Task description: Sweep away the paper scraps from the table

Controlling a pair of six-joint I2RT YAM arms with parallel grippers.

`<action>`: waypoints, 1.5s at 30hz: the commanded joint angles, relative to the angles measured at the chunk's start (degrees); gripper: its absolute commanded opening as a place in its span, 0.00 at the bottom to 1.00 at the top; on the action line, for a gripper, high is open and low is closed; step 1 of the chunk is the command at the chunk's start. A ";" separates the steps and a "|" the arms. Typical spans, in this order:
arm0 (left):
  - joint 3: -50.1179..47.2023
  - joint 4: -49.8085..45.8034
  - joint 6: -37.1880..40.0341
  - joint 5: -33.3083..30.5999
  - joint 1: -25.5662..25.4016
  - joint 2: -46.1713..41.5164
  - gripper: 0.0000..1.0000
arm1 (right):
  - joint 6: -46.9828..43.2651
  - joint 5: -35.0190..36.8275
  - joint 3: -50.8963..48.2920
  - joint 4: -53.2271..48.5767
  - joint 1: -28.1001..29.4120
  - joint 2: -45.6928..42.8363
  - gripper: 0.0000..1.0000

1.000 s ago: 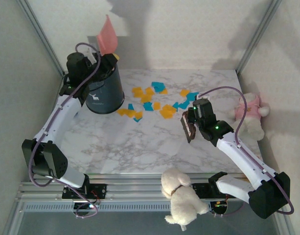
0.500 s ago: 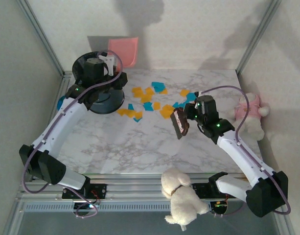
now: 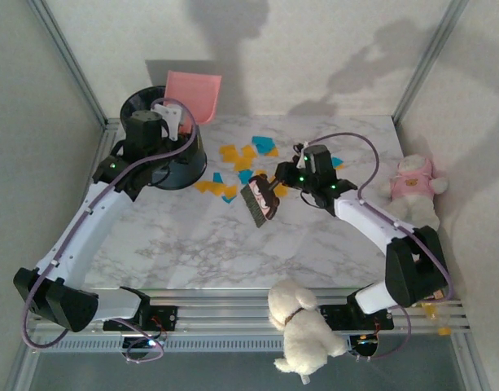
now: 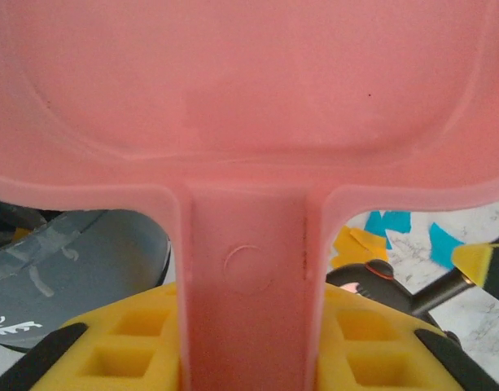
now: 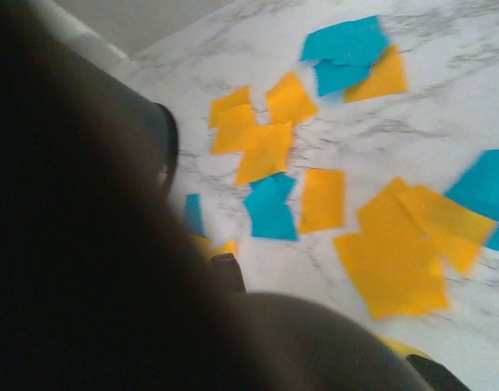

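Orange-yellow and teal-blue paper scraps (image 3: 247,163) lie scattered across the far middle of the marble table (image 3: 184,236). My left gripper (image 3: 169,114) is shut on the handle of a pink dustpan (image 3: 194,94), held above the table's far left corner. In the left wrist view the dustpan (image 4: 249,98) spreads wide, its handle clamped between my yellow fingers (image 4: 127,342). My right gripper (image 3: 286,179) is shut on a dark brush (image 3: 261,202), which hangs just in front of the scraps. In the right wrist view the brush (image 5: 86,244) is a dark blur beside the scraps (image 5: 396,244).
A dark round bin (image 3: 164,159) stands under the left gripper at the far left. A white plush dog (image 3: 302,326) sits on the front rail. A plush in a pink shirt (image 3: 412,191) lies at the right edge. The near half of the tabletop is bare marble.
The left arm has turned the dustpan from upright to broad-face-on above the bin. The right arm has swung the brush left, from the right side to just before the scraps.
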 commanded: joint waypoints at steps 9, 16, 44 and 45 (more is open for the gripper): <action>-2.24 -1.20 0.09 -0.20 -0.46 -2.99 0.00 | 7.94 -8.79 13.68 9.32 3.50 14.43 0.00; -3.05 -1.41 0.19 -0.22 -0.42 -4.00 0.00 | 11.39 -9.42 20.68 8.69 4.44 22.40 0.00; -4.46 -1.59 0.10 2.32 -0.46 -3.88 0.00 | 9.83 6.17 23.12 -7.88 4.63 27.28 0.00; -4.46 -1.51 0.18 2.38 -0.46 -3.83 0.00 | 9.46 7.37 22.62 -8.52 4.68 26.62 0.00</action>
